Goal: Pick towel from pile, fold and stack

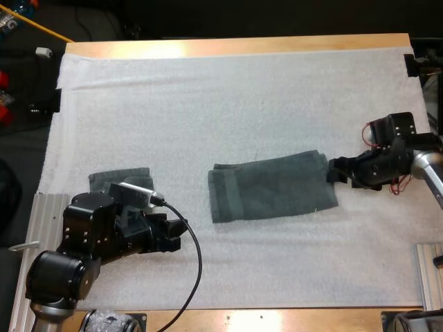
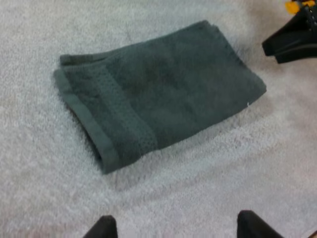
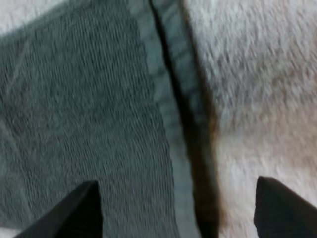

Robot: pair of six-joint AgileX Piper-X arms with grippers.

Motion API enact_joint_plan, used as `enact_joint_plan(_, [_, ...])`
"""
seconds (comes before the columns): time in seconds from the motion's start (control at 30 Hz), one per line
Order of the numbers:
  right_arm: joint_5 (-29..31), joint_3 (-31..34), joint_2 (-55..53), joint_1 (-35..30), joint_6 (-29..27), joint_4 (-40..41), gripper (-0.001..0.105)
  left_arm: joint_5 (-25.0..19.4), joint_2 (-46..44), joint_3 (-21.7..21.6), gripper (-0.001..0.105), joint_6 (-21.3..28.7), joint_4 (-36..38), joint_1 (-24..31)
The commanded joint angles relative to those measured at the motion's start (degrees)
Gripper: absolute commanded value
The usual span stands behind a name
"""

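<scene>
White mat (image 1: 242,104), dark grey-green towel (image 1: 270,187) folded flat, banded hem

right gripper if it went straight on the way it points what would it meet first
The folded towel: the right gripper, open, points at its near edge, right beside it. Its height over the towel is unclear.

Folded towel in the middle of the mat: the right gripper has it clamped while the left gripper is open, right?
Not clamped. The right wrist view shows the right gripper open over the edge of the folded towel in the middle of the mat. The left gripper is indeed open.
</scene>
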Motion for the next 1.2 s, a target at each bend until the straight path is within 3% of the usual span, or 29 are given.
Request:
enact_joint_plan(0.0, [-1.2,0.0,0.6,-0.3,0.0,-1.0,0.063,-0.6,0.0,-0.1,0.05,0.3,0.6,0.0])
enact_joint_plan(0.53, [-9.0,0.0,9.1,0.5,4.4,-8.7,0.063,-0.6,0.0,-0.1,0.05,0.3,1.5,0.0])
enact_joint_plan(0.83, [-8.0,0.0,9.1,4.4,8.2,-9.9,0.063,0.1,0.0,-0.1,0.05,0.3,1.5,0.0])
enact_joint_plan(0.9, [-7.8,0.0,9.1,4.4,8.3,-9.1,0.059,0.5,0.0,-0.1,0.05,0.3,1.5,0.0])
enact_joint_plan(1.0, [-4.8,0.0,9.1,4.4,9.3,-7.0,0.039,0.7,0.0,-0.1,0.05,0.3,1.5,0.0])
enact_joint_plan(1.13, [2.4,0.0,7.5,4.4,7.2,-2.3,0.0,1.2,0.0,-0.1,0.05,0.3,1.6,0.0])
enact_joint_plan(1.17, [4.8,0.0,6.5,4.4,6.3,-1.1,0.0,1.8,0.0,-0.1,0.05,0.3,1.6,0.0])
